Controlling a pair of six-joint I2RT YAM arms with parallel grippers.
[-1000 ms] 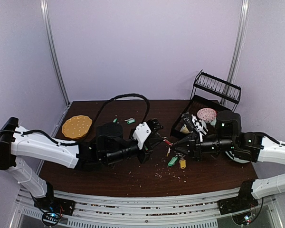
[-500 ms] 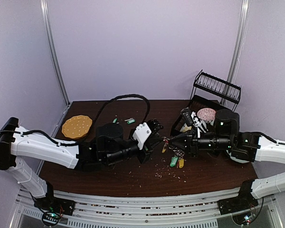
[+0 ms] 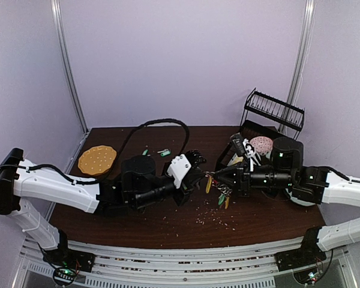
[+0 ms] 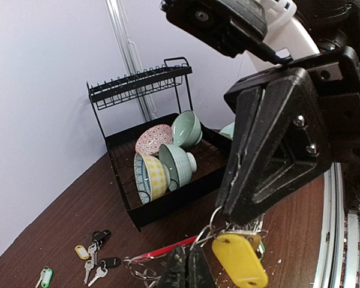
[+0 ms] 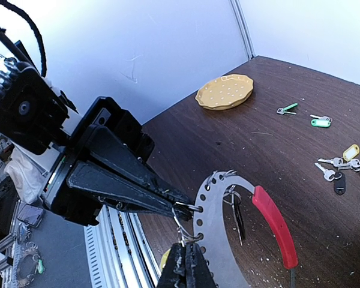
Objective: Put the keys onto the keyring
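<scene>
Facing each other above a crumb-flecked dark brown wooden worktop (image 3: pixel 168 225) backed by pale lilac walls (image 3: pixel 180 66), the left gripper (image 4: pixel 188 257) pinched the red-and-silver keyring (image 5: pixel 275 221); the right gripper (image 5: pixel 185 253) clasped a yellow-tagged silver key (image 4: pixel 240 261).

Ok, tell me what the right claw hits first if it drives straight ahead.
Most likely the keyring, its silver arc just ahead of the right claw, then the left claw pinching it; depth is unclear.

Robot lab test cell, not a home: plain pale wall panels (image 3: pixel 186 60) framed by aluminium posts (image 3: pixel 68 66), a slotted metal rail (image 3: pixel 180 257) carrying two bolted arm bases (image 3: pixel 66 259), and a small dark tabletop (image 3: pixel 168 225). The only kitchenware is a dish rack (image 3: pixel 275 109), bowls (image 4: pixel 162 162) and a yellow plate (image 3: pixel 97 159).
</scene>
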